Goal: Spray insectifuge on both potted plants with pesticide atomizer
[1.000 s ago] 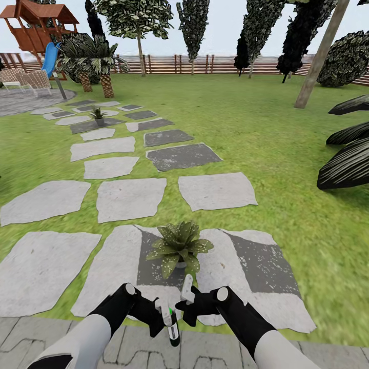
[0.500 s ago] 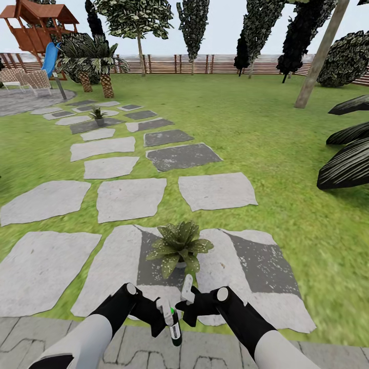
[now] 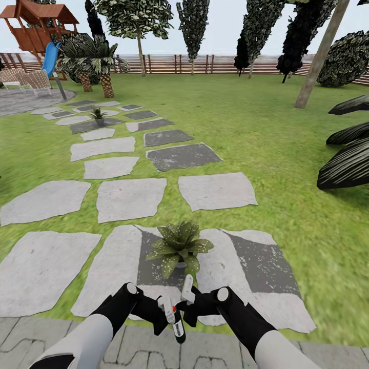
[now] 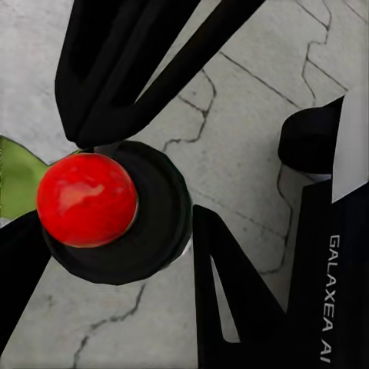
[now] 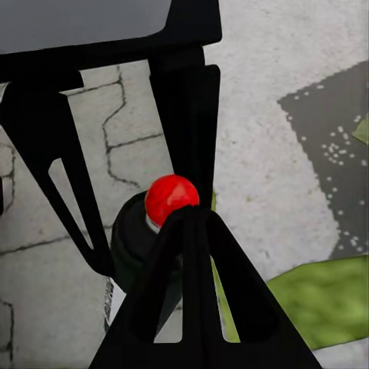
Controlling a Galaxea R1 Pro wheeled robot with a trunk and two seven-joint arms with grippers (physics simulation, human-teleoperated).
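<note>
Green lawn holds two potted plants [image 3: 179,247] [image 3: 97,114]; my left pincer [image 3: 167,311] clamps one pesticide atomizer [image 3: 177,326]; right pincer [image 3: 186,297]: can't tell.

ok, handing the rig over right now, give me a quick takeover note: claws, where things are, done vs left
Left claw: shut on the pesticide atomizer, red-knobbed end up, held low over the paving.
Right claw: beside the atomizer's top; grip cannot be told.
Near potted plant: on the stepping stone just ahead of the claws.
Far potted plant: up the stone path, near the palms.
Done: atomizer picked up, robot at the near plant.
Left: near plant already sprayed; move up to the far one and spray it.
</note>
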